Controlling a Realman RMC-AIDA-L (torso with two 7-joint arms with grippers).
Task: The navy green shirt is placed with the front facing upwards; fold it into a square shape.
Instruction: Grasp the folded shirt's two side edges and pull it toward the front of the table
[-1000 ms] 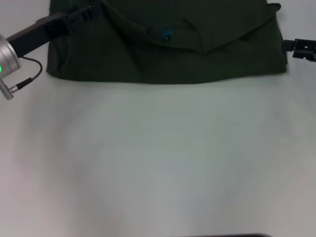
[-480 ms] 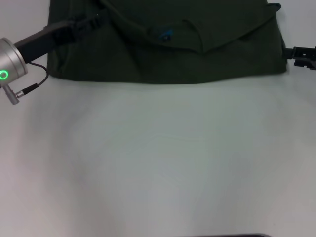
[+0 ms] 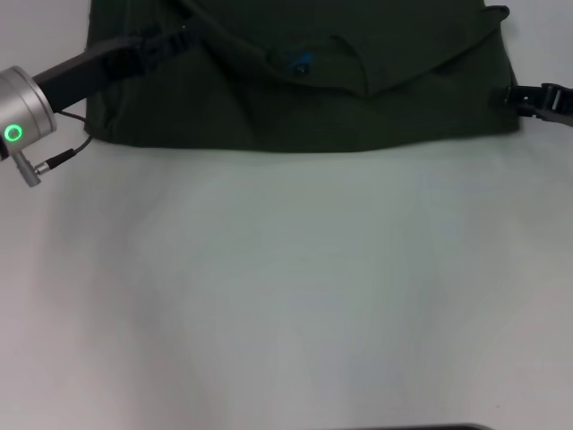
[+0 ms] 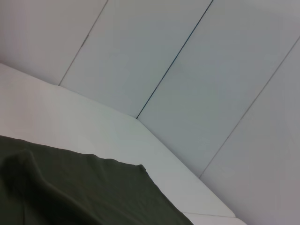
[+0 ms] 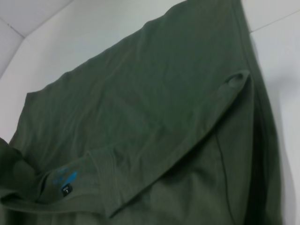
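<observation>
White worktop (image 3: pixel 295 287) spreads bare toward its near edge; the dark olive-green cotton shirt (image 3: pixel 304 98) lies along the far edge, already doubled into a wide band, collar and blue neck label (image 3: pixel 298 64) showing. The left gripper (image 3: pixel 175 40) hovers over the band's left part, the right gripper (image 3: pixel 515 95) at its right edge; whether the right one grips cloth I cannot tell. Folding the band's width remains, I judge.

**One small neck label, barely legible**

The navy green shirt (image 5: pixel 154 117) carries a blue neck label (image 5: pixel 65 180) with a small white size tab beneath it; its marks are too blurred to read. No other text shows.
</observation>
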